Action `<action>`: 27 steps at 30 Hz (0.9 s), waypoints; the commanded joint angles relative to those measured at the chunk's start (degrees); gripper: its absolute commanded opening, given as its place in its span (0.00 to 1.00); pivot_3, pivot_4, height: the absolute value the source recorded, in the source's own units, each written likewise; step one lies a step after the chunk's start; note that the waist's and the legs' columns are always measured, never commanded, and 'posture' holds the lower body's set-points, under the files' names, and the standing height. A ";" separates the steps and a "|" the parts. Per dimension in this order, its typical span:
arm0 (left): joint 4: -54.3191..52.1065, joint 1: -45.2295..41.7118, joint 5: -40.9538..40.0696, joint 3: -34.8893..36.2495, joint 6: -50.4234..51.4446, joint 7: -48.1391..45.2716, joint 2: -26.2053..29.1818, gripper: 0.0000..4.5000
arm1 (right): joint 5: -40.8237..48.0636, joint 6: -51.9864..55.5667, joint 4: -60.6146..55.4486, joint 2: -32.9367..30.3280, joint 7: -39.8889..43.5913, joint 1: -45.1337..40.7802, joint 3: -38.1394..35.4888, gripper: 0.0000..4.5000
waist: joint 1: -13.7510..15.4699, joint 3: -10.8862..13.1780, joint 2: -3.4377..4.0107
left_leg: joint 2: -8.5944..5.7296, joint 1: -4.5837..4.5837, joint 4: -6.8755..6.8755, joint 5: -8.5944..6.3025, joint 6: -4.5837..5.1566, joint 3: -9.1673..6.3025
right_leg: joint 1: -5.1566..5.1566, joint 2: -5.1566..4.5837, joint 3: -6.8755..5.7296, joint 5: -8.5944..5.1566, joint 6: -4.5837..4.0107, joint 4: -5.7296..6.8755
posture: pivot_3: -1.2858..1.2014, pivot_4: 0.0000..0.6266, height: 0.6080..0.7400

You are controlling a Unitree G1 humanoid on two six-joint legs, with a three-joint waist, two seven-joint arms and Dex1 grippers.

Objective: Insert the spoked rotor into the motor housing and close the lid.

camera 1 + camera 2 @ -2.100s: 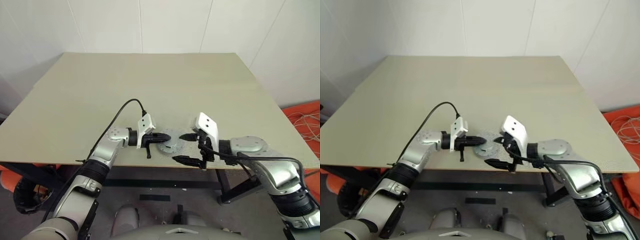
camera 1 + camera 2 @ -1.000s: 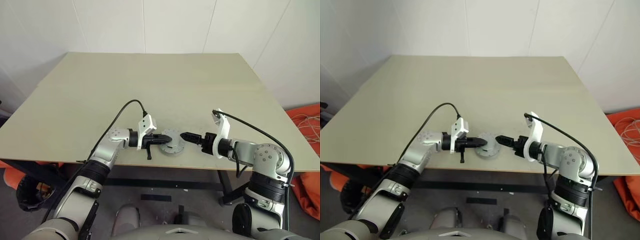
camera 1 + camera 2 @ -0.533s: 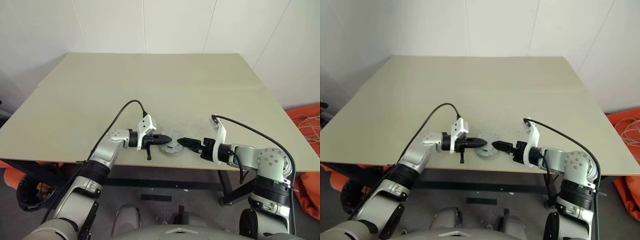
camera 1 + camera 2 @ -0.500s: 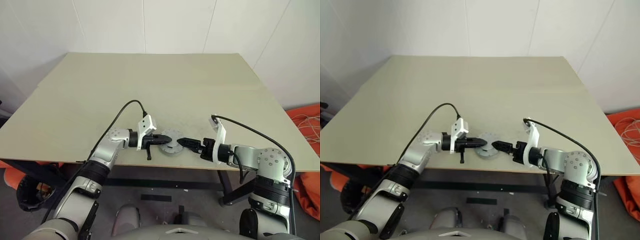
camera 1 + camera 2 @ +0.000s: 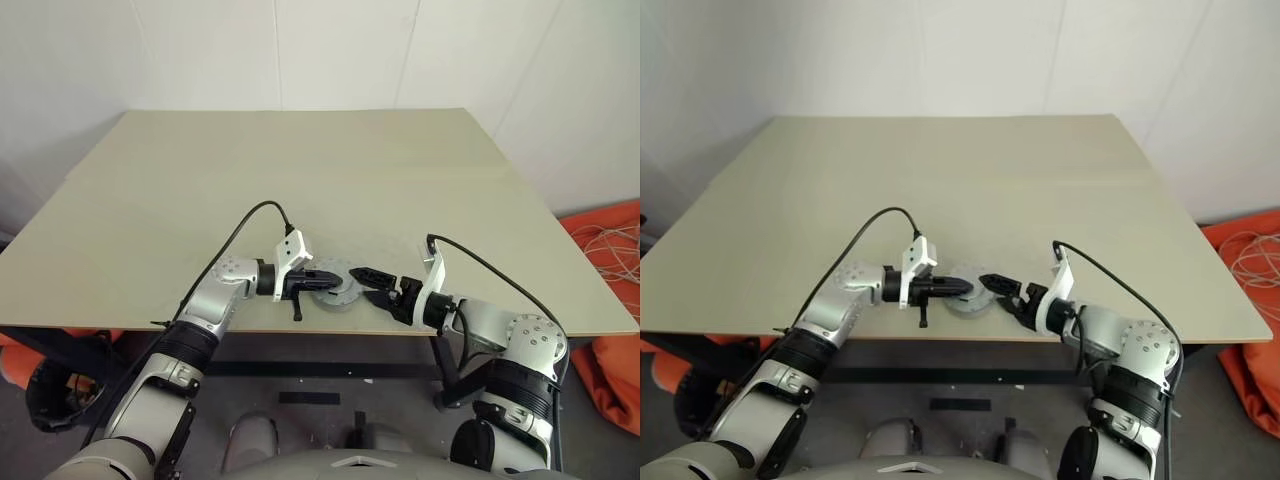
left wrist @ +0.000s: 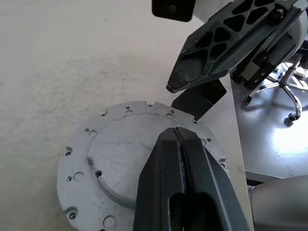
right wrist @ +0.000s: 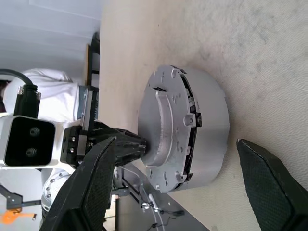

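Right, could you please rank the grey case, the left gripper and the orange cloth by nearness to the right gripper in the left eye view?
1. Grey case, directly before the right gripper.
2. Left gripper, on the case's other side.
3. Orange cloth, far off to the right.

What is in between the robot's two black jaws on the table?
A round grey metal housing with its lid on sits between the left gripper, whose shut jaws rest on the lid, and the open right gripper. Both eye views show this.
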 commanded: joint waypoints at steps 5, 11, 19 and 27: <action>-2.65 -0.06 -0.60 0.10 0.24 0.25 0.30 0.00 | 1.49 1.60 3.37 1.42 -4.23 0.95 2.46 1.00 | -0.16 -0.01 0.02 | 0.02 0.04 -0.09 0.04 -0.07 -0.01 | -0.01 0.05 0.01 -0.01 -0.04 -0.01 | 0.52 0.00 1.00; -2.55 0.32 -0.63 0.09 0.04 0.33 0.13 0.00 | 6.97 1.60 3.55 -0.50 -3.53 0.72 3.31 1.00 | -0.10 -0.01 0.03 | 0.01 0.00 -0.12 0.04 -0.06 -0.01 | -0.03 0.06 0.01 -0.02 -0.11 -0.07 | 0.52 0.00 1.00; -1.83 0.34 -0.68 -0.04 -0.57 0.30 0.13 0.00 | 14.91 1.21 3.55 0.22 -4.64 -0.26 5.33 1.00 | -0.04 0.00 0.09 | -0.03 -0.49 -0.14 0.01 -0.01 -0.04 | -0.44 0.06 -0.03 0.20 -0.49 -0.09 | 0.52 0.00 1.00; -1.60 0.47 -0.65 -0.05 -0.72 0.46 0.16 0.00 | 16.84 -3.97 5.11 1.87 -8.69 -1.39 5.07 0.91 | -0.11 0.01 0.12 | 0.00 -0.52 -0.13 0.01 -0.01 -0.06 | -0.49 0.06 -0.07 0.16 -0.55 -0.08 | 0.52 0.00 1.00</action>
